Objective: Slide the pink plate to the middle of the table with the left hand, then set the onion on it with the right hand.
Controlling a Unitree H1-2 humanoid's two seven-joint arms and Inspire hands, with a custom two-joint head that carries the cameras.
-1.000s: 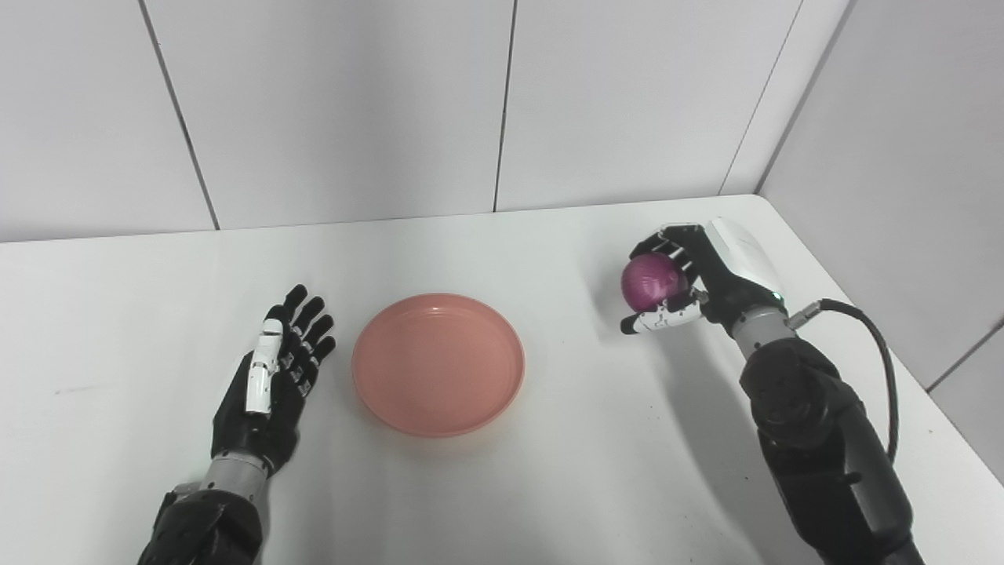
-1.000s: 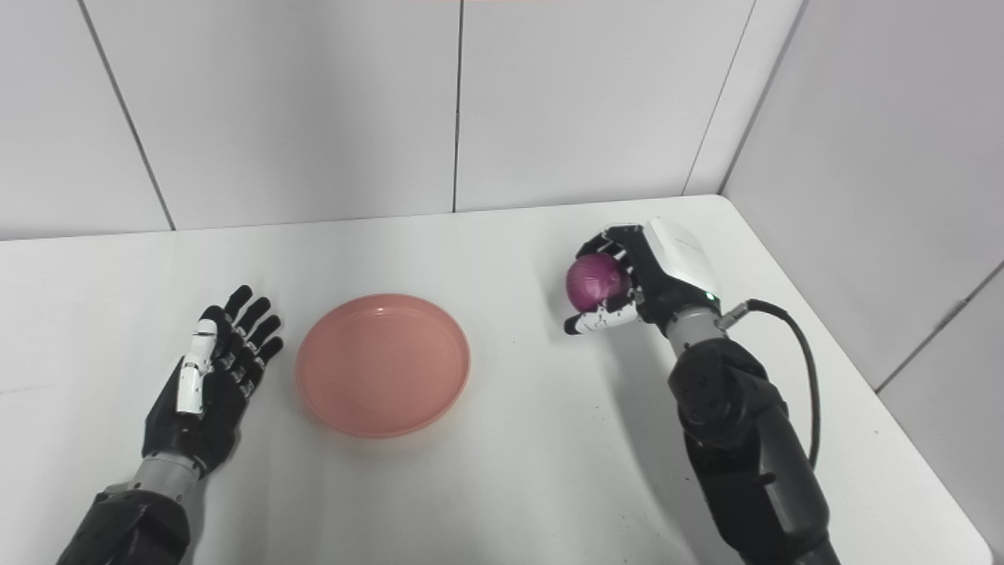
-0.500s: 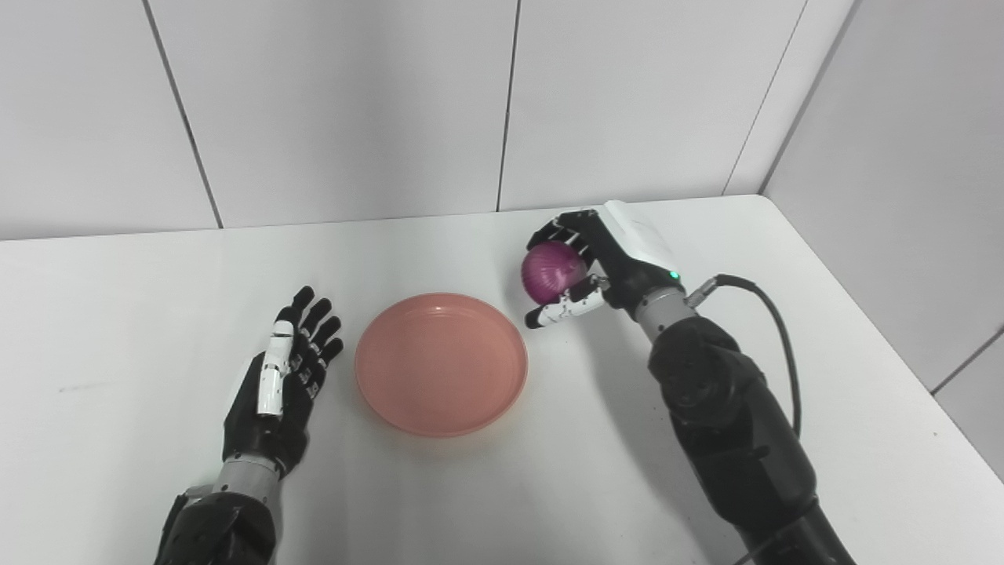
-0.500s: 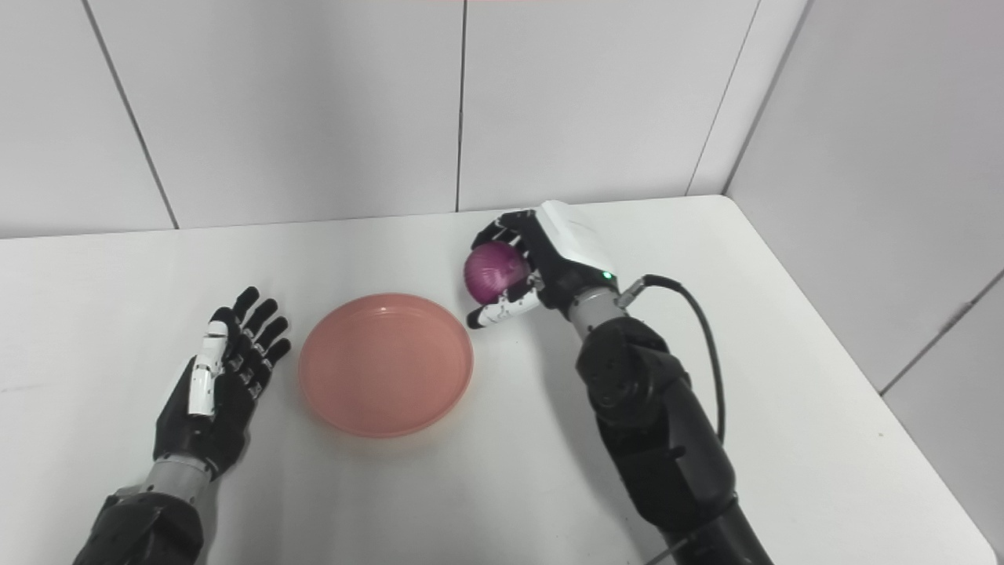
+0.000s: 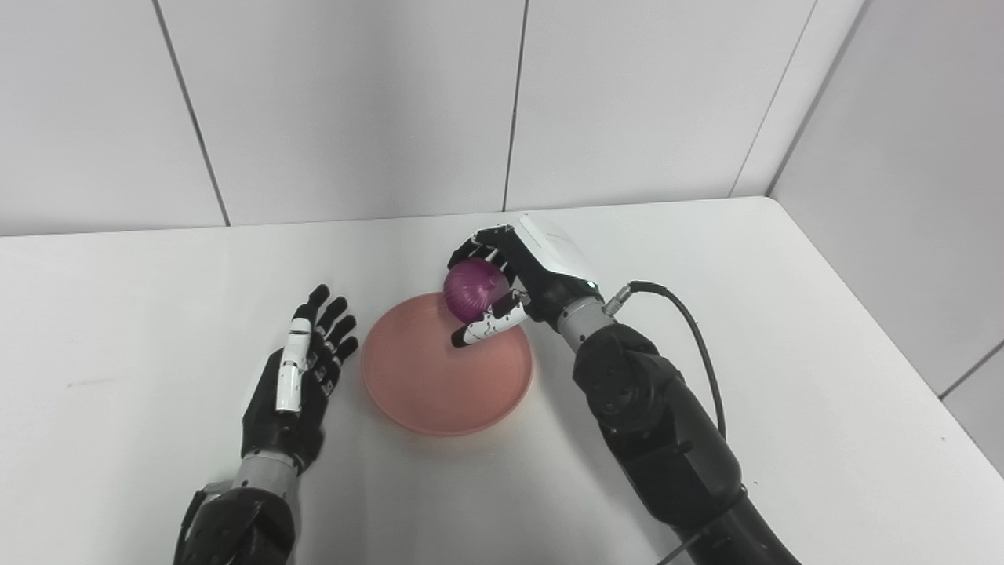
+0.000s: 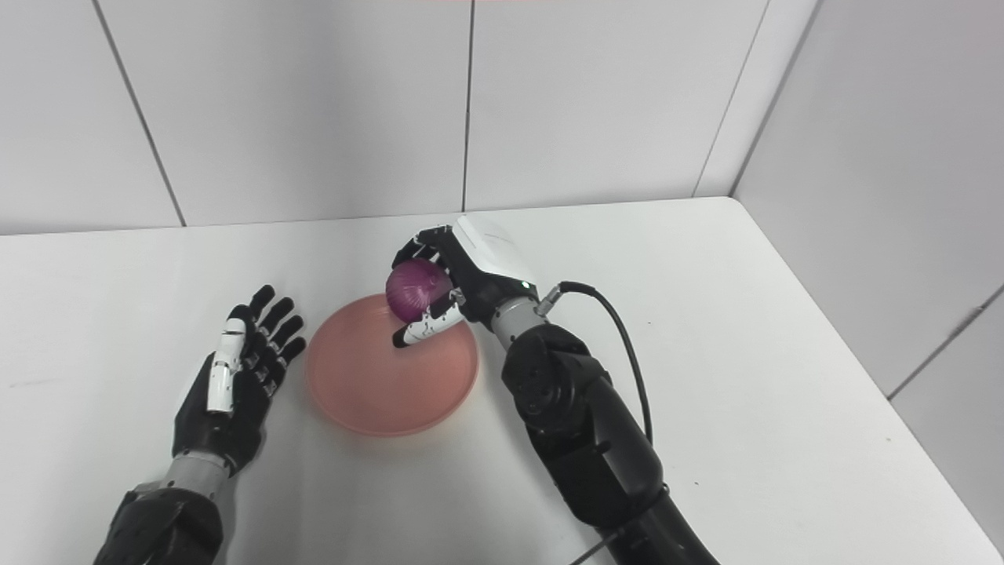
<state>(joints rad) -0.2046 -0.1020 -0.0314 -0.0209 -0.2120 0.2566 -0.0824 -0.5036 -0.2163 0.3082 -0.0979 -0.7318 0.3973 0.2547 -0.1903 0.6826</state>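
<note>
The round pink plate (image 5: 439, 388) lies flat near the middle of the white table (image 5: 784, 314). A purple onion (image 5: 469, 289) hangs over the plate's far rim, held in my right hand (image 5: 514, 276), which is shut on it with the thumb on its near side. The plate's far edge is partly hidden behind the onion and that hand. My left hand (image 5: 302, 373) rests open on the table just left of the plate, palm turned toward the plate, a narrow gap away from the rim. In the right eye view the onion (image 6: 414, 289) and plate (image 6: 376, 388) stand the same way.
Grey panel walls (image 5: 353, 110) close off the table's far side and the right side. A black cable (image 5: 690, 345) loops from my right wrist over the table.
My right hand has carried the onion leftward from the table's right side until it is over the plate's far rim. The left hand stays open beside the plate. The camera shifted slightly.
</note>
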